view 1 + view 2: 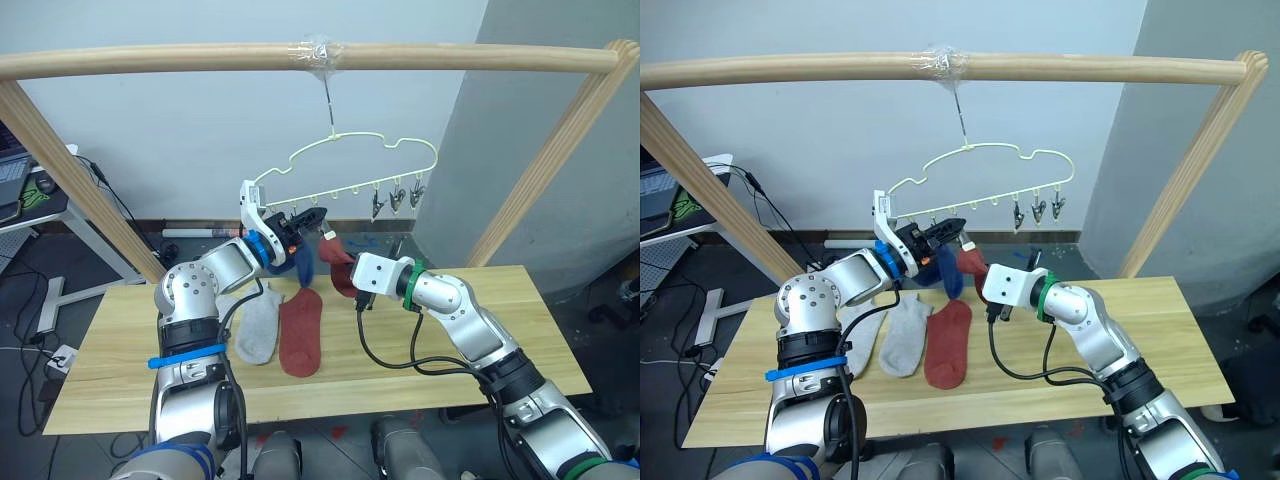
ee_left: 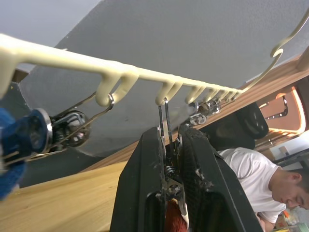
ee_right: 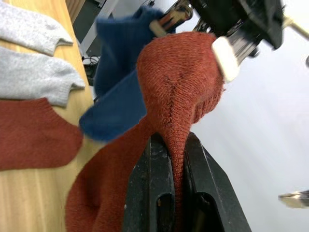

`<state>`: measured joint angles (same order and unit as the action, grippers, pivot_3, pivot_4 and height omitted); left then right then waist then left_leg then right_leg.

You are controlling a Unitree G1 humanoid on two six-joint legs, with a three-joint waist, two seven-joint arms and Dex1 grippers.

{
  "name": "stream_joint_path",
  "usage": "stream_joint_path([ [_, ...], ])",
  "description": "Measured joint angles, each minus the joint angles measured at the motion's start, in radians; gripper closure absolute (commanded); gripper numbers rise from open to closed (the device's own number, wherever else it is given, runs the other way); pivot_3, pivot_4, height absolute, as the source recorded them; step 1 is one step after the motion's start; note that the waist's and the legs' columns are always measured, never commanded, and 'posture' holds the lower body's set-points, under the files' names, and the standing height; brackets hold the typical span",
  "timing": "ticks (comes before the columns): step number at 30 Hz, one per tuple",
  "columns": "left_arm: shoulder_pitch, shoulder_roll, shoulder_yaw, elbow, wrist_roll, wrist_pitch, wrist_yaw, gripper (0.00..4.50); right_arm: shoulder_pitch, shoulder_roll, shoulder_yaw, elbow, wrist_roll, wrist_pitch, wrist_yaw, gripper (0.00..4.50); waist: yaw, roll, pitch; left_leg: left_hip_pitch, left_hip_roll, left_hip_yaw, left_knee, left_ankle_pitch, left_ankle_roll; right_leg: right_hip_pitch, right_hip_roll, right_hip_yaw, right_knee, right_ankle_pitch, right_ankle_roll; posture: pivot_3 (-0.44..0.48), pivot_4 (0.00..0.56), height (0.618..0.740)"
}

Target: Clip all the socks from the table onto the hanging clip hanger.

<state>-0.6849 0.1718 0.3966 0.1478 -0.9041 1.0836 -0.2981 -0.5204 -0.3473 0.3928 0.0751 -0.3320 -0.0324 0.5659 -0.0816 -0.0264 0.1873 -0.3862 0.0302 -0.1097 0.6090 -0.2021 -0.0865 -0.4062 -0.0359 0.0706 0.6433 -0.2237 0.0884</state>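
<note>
While the left gripper [image 2: 169, 159] squeezes a metal clip [image 2: 165, 126] on the cream clip hanger [image 1: 365, 150], the right gripper [image 3: 177, 159] pinches a rust red sock [image 3: 181, 82] and holds it up to that clip. A blue sock [image 1: 949, 270] hangs just left of it. On the desk [image 1: 510, 340] below lie two grey socks [image 1: 906, 335] and another red sock [image 1: 948, 343].

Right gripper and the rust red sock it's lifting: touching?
Touching. The right wrist view shows the right gripper with both fingers pressed onto a fold of the rust red sock.
</note>
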Motion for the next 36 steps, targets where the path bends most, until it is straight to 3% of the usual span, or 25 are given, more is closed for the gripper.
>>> stream_joint_path([
  [21,0.034,0.002,-0.039,-0.045,0.001,0.0,-0.019,4.31,0.0,0.023,0.0,0.0,-0.002,0.041,-0.014,4.47,0.002,0.0,0.0,0.0,0.0,0.0,0.0,0.0,0.0,0.0,0.0,0.0,0.0,0.0,0.0,0.033,0.121,0.74],
  [23,0.045,0.002,-0.042,-0.062,0.001,-0.001,-0.022,3.6,0.0,0.023,0.0,0.0,-0.002,0.041,-0.015,4.5,0.002,0.0,0.0,0.0,0.0,0.0,0.0,0.0,0.0,0.0,0.0,0.0,0.0,0.0,-0.001,0.033,0.121,0.74],
  [36,0.103,0.007,-0.018,-0.145,-0.068,0.019,-0.007,0.01,-0.003,0.023,0.0,0.026,0.003,0.027,-0.013,4.5,0.026,0.0,0.0,0.0,0.0,0.0,0.0,0.0,0.0,-0.001,0.0,0.0,0.0,-0.003,-0.004,0.073,0.132,0.74],
])
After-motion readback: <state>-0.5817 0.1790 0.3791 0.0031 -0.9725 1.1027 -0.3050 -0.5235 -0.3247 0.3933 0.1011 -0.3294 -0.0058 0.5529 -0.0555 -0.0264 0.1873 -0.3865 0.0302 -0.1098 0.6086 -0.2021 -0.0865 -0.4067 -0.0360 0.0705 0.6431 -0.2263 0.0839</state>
